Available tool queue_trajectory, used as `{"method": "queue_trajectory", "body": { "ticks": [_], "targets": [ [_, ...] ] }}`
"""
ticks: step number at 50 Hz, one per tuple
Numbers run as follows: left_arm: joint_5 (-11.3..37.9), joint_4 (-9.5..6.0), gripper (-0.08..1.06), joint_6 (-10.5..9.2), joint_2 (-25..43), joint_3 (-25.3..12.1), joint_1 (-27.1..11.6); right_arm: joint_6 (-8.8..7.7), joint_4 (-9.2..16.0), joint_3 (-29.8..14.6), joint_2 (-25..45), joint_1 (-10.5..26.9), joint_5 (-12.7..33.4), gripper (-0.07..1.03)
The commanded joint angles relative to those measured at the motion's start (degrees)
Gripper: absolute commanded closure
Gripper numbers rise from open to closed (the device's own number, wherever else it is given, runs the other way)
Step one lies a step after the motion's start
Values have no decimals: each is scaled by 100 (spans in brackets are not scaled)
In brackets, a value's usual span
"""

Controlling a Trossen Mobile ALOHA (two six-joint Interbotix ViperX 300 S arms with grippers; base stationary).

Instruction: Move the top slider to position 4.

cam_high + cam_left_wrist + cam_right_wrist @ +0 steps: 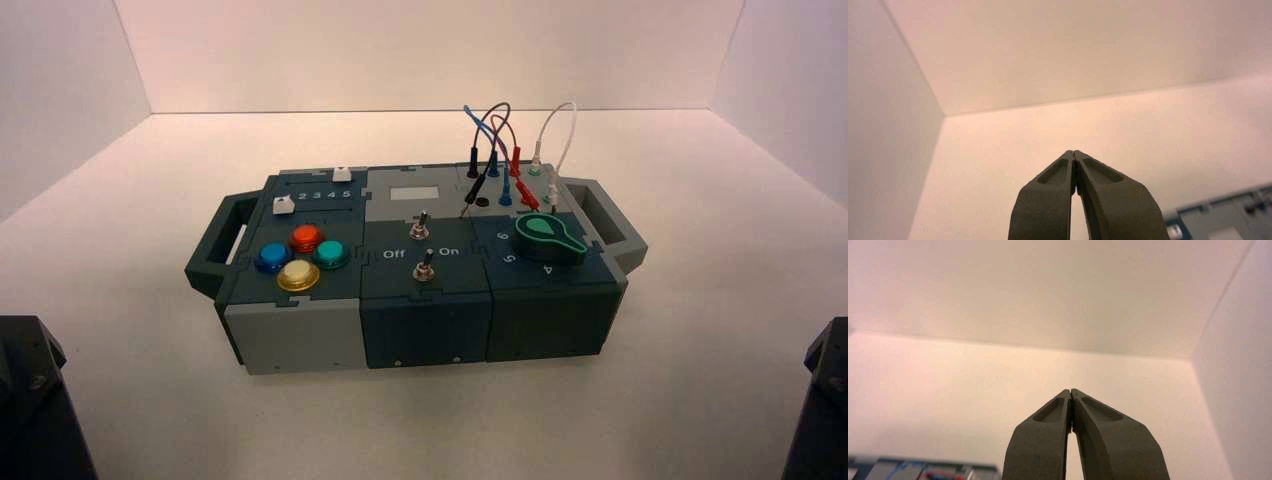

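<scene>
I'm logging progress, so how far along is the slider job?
Nothing looks done yet. The top slider sits near the right end of its track, beyond the printed 4, though its exact position can't be read. Nothing is in hand: the left gripper and right gripper are both shut, empty and moving, clear of the box. The reach and the slide itself remain.

White digits 2 3 4 5 [326,194] showing on the dark panel behind the coloured buttons [301,256], "Off" [394,254] and "On" [449,252] flanking the toggle levers [424,246], white 6, 5, 4 [547,270] curving round the green dial [549,236].
</scene>
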Motion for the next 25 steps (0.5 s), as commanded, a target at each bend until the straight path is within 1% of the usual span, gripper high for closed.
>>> {"method": "queue_trajectory", "body": {
  "ticks": [1,8,14,16,18,21,25],
  "targets": [
    [439,-9,101,53,44,-290,-141,26,149,-334,255,246,264,99],
    [1116,-18,101,53,132,-448,-237,26,176,-483,527,571,589,99],
    [1521,-18,101,53,255,-545,-237,9,176,-589,712,826,809,99],
    [1573,-26,101,53,281,-562,-246,9,176,-606,738,888,844,99],
    [1784,-35,101,53,369,-606,-316,9,185,-659,826,1107,949,99],
    [1872,-35,101,53,448,-642,-396,9,185,-686,896,1292,1011,99],
    [1934,-53,101,53,606,-668,-624,18,202,-800,1037,1573,1125,99]
  ]
}}
